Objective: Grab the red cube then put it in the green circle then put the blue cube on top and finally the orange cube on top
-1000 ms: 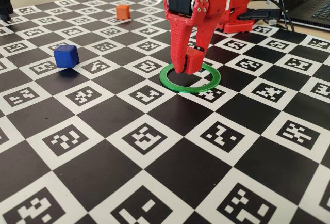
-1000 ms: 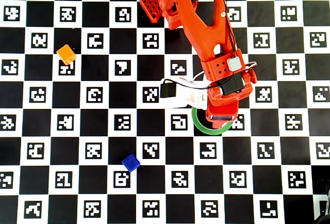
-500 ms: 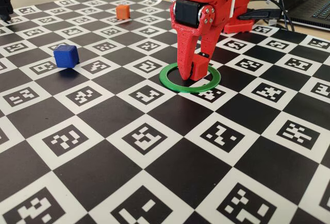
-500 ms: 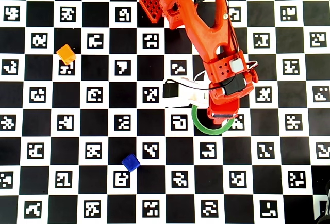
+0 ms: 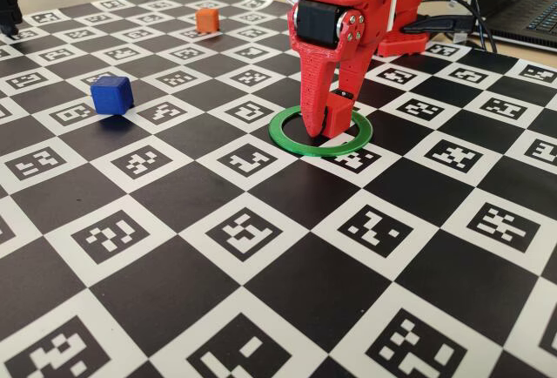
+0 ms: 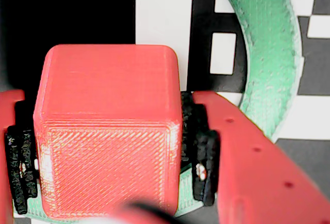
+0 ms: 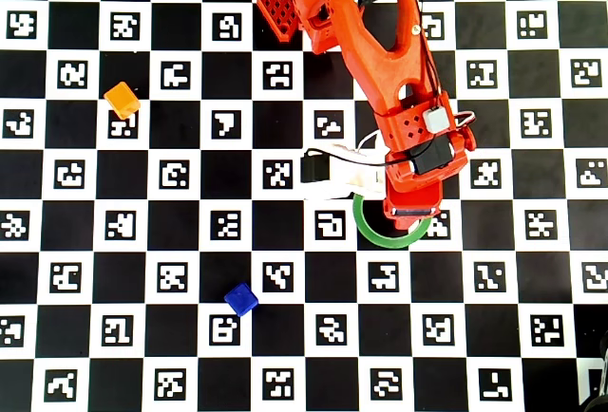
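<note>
The small matte red plastic cube point(image 6: 108, 131) sits between the two fingers of your red two-finger tool point(image 5: 320, 125), which pinches it from both sides; in the wrist view the black pads point(image 6: 202, 154) press on its flanks. The cube is inside the thin flat bright green plastic ring point(image 5: 319, 131), low over the bench point(image 5: 261, 247) or already resting on it; I cannot tell which. So the step in hand is, as I judge it, the first placing: the red cube is at its place in the ring but not yet released.

For the next move you need to spread the fingers only a little, then lift straight up, so that the cube does not tip or slide toward the ring's edge. After that the small matte deep-blue plastic cube point(image 7: 241, 299) is the target.

Counted: one red cube, one green ring, one blue cube, and one small matte orange plastic cube point(image 7: 122, 100). Blue and orange both stand well apart from the ring, on the checkered bench with printed markers.
</note>
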Robot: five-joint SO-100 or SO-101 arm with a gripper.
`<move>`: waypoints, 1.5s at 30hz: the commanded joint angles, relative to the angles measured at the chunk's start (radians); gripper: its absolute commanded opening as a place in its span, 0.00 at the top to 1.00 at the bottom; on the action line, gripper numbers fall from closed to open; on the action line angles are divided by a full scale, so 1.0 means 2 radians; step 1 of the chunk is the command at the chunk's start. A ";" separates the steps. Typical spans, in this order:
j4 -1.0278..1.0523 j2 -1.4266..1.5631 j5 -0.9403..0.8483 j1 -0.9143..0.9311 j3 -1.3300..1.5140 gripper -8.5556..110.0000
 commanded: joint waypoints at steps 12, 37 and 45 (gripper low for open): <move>0.003 0.039 -0.001 0.002 0.007 0.55; 0.084 0.110 -0.018 0.031 -0.033 0.55; 0.134 0.156 -0.030 0.048 -0.054 0.55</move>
